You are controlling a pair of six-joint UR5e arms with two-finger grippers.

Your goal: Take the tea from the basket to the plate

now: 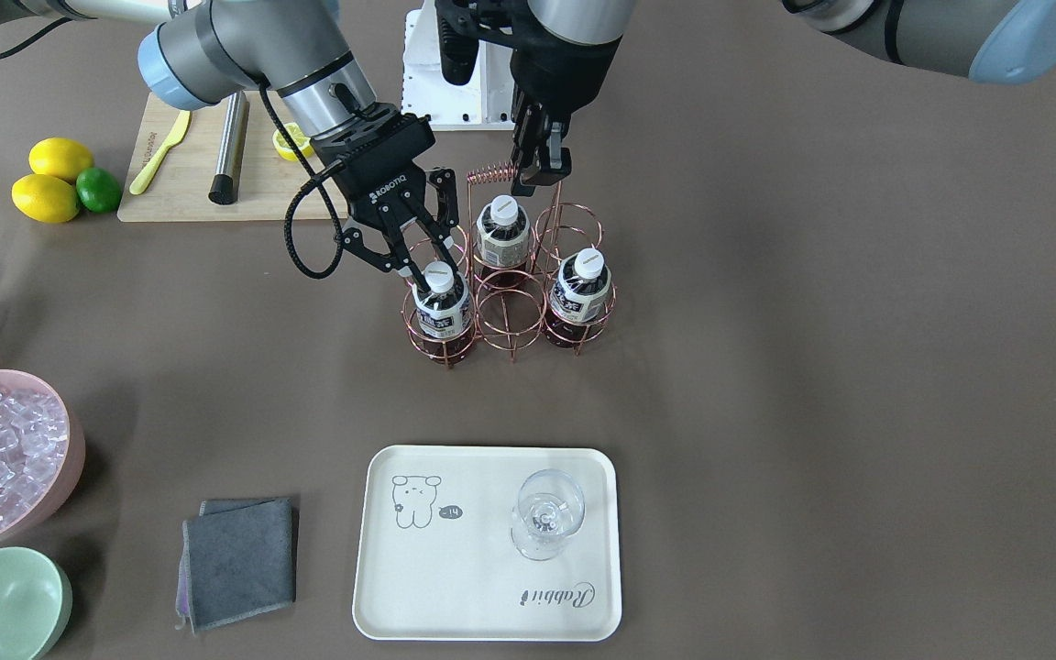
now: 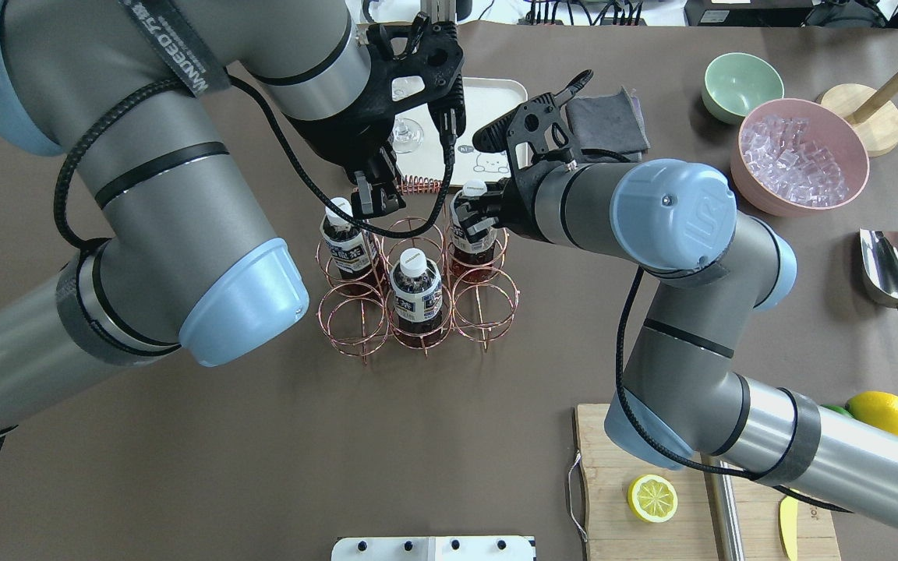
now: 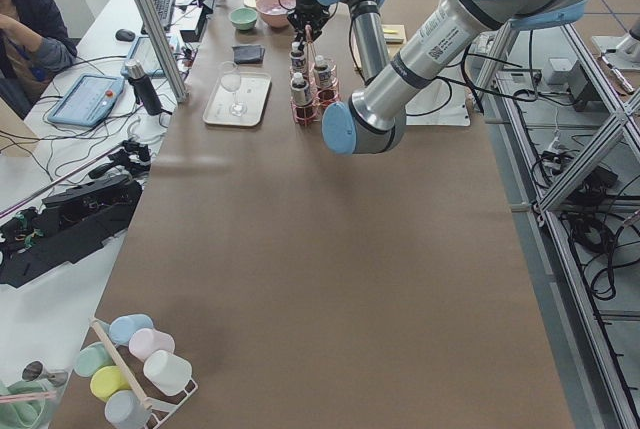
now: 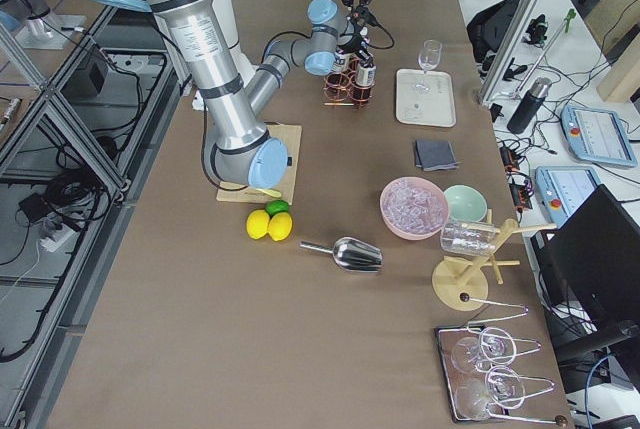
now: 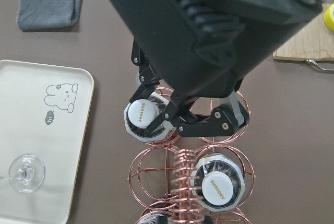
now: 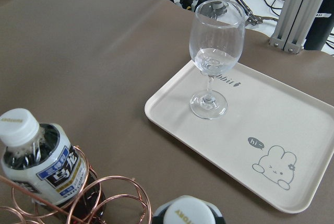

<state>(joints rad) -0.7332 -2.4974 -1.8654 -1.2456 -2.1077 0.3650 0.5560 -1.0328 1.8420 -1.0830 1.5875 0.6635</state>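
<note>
Brown worktop (image 1: pixel 812 367) carries everything: the right claw (image 1: pixel 425 261) is closed on the top of the tea (image 1: pixel 442 307), which stands upright in a corner cell of the basket (image 1: pixel 482 309), plate side. Left claw (image 1: pixel 539 174) pinches the coiled handle (image 1: pixel 491 172). Well apart, the plate (image 1: pixel 455 587) bears a wine glass (image 1: pixel 546 513).

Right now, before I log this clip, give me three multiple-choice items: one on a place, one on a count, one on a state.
1. The right fingers are: A over the tray; B flanking the cap of a bottle in the basket; C around the glass.
2. Bottles in the basket: A two; B three; C four.
3. The glass is: A upright; B on its side; C upside down.
Key: 1 B, they sit either side of the cap. 2 B, three cells are filled. 3 A, it stands on the tray.
</note>
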